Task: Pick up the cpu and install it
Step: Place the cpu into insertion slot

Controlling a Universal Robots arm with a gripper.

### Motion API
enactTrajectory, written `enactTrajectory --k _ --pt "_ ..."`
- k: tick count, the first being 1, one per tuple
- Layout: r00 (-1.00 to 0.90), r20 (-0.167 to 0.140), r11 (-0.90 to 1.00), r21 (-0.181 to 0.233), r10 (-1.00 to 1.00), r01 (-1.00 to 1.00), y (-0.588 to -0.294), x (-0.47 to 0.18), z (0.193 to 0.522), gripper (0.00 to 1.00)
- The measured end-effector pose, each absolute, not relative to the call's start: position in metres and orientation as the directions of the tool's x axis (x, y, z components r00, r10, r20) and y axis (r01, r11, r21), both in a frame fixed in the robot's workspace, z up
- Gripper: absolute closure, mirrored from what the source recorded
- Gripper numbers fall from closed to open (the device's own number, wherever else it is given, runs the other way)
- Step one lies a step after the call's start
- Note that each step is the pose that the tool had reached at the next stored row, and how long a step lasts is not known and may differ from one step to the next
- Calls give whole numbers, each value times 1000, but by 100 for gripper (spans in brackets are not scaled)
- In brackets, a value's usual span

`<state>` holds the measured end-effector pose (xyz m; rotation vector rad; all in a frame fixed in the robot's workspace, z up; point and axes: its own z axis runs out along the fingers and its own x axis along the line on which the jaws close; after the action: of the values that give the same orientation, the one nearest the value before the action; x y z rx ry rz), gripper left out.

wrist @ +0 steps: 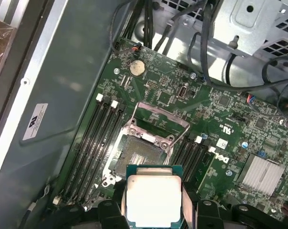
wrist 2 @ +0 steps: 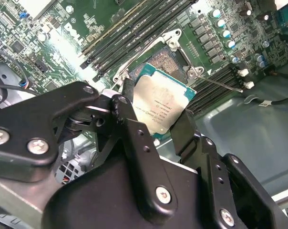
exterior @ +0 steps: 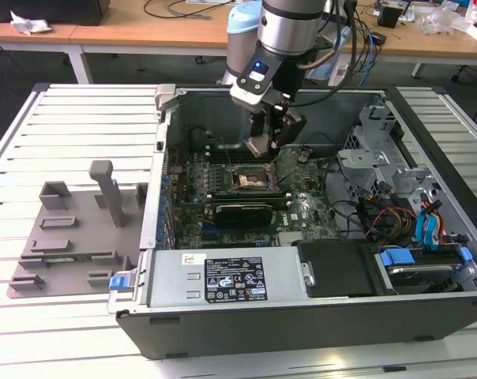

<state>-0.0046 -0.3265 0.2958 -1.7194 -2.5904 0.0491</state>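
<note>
The hand [exterior: 270,140] hangs inside the open computer case [exterior: 223,276], which lies on its side on the slatted desk [exterior: 65,118]. Its two black fingers [wrist 2: 132,121] are pinching the cpu [wrist 2: 162,107] by two opposite edges, so the chip is in the air and rests on no surface. In both wrist views the pale metal top of the cpu is clear to see, with a thin green rim around it. The cpu is above the motherboard [wrist: 220,109], close to the socket [wrist: 139,155] but apart from it. The socket's metal frame is lifted open and its dark contact field is bare. In the exterior view the hand is near the far wall of the case. A grey fixture plate [exterior: 73,237] with upright posts lies on the desk beside the case, toward the desk's edge on the exterior view's left.
</note>
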Motion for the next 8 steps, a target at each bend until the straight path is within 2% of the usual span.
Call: enactTrajectory --k 8 --pt "-332 9 332 -44 943 942 -326 -5 296 45"
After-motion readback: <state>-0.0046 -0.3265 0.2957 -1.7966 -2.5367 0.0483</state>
